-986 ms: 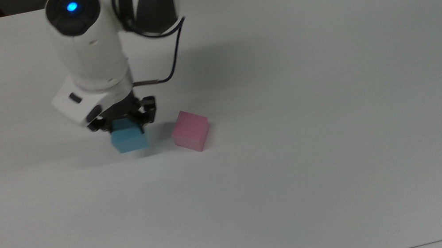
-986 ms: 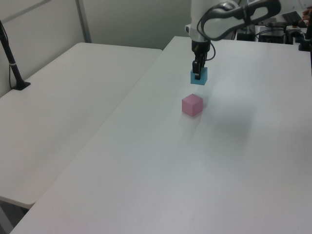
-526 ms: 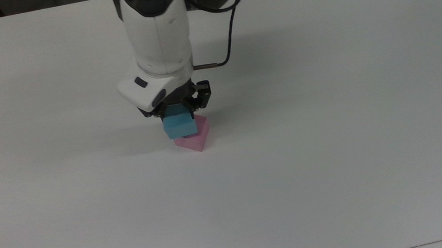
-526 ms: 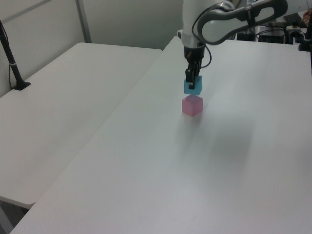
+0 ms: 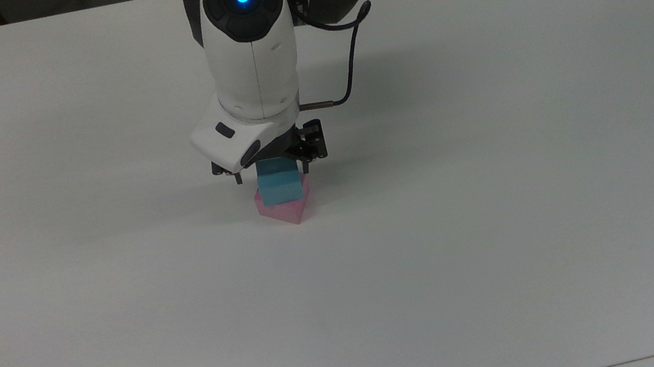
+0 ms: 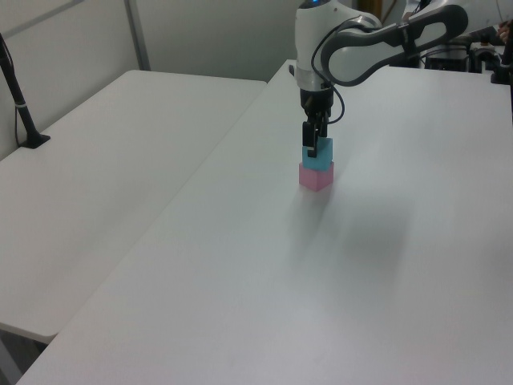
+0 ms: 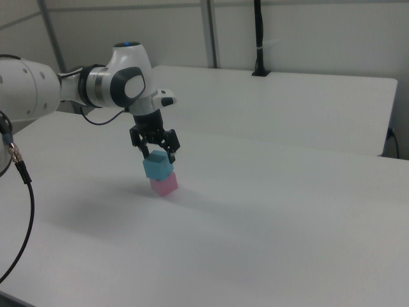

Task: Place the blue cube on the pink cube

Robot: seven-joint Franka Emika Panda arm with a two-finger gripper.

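Jaws open around the blue cube (image 5: 280, 187), which rests on the pink cube (image 5: 293, 208).

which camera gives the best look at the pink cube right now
The right view: the pink cube shows two lit side faces under the blue cube, clear of the gripper. The top view shows only its lower edge; the left view shows it smaller.
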